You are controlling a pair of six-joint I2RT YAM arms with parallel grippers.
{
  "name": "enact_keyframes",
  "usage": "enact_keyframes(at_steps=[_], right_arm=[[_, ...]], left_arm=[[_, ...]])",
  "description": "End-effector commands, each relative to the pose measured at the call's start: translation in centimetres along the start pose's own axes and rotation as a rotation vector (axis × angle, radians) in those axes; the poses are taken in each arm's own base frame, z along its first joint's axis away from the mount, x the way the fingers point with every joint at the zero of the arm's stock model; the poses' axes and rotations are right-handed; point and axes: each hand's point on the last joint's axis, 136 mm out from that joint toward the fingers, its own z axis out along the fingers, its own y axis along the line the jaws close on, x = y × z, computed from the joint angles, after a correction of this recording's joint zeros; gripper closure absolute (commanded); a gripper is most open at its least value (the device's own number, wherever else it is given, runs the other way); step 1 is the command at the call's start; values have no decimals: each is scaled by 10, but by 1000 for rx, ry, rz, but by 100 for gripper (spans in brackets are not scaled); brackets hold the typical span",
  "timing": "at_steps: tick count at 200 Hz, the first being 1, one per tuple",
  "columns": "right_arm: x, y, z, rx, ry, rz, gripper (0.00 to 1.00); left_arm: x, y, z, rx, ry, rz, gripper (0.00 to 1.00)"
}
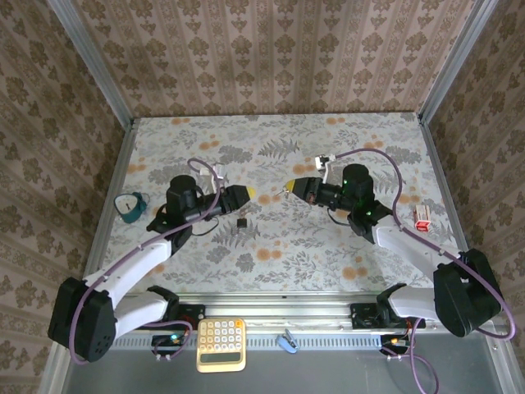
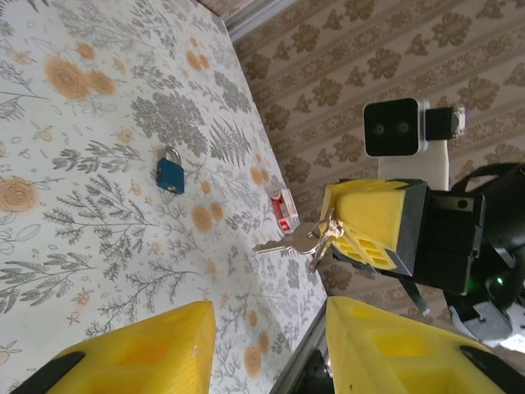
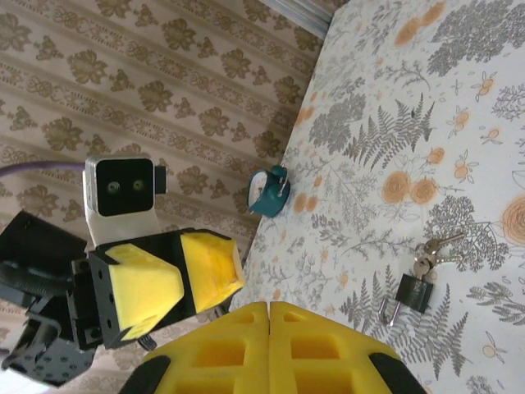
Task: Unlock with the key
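From above, the left gripper (image 1: 246, 194) and right gripper (image 1: 289, 189) face each other tip to tip over the middle of the table (image 1: 312, 246), near but apart, which reads as a handover pose. The black padlock (image 1: 243, 223) lies at six o'clock from the left tips.

In the left wrist view, the left fingers (image 2: 148, 353) stand parted with nothing between them. They are lined up on the key bunch (image 2: 299, 242), which the right gripper pinches by its ring, so the blades jut toward nine o'clock, free to take. A blue padlock (image 2: 171, 175) rests at ten o'clock from the keys, well apart.

In the right wrist view, the right fingers (image 3: 238, 345) press together. The black padlock lies at four o'clock in the frame with spare keys (image 3: 431, 250) just beside it. Which lock the held key suits cannot be told.
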Motion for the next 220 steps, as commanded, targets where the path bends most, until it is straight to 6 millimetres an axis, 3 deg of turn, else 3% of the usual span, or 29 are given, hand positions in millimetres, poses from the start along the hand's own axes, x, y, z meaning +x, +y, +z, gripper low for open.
enact_keyframes(at_steps=[1, 57, 134, 172, 177, 220], right_arm=[[-12, 8, 11, -9, -71, 19, 100], [-10, 27, 32, -102, -84, 81, 100], [-14, 42, 29, -170, -95, 90, 100], [-16, 50, 30, -198, -93, 93, 100], [-13, 40, 36, -181, -80, 107, 100], [-11, 39, 41, -189, -71, 119, 100]], left_arm=[[-14, -15, 0, 44, -91, 27, 59], [-7, -26, 13, 94, -86, 43, 53], [-6, -29, 14, 99, -84, 56, 51], [-6, -37, 17, 131, -77, 66, 56], [-6, -38, 17, 136, -77, 66, 57], [-6, -44, 20, 161, -72, 72, 69]])
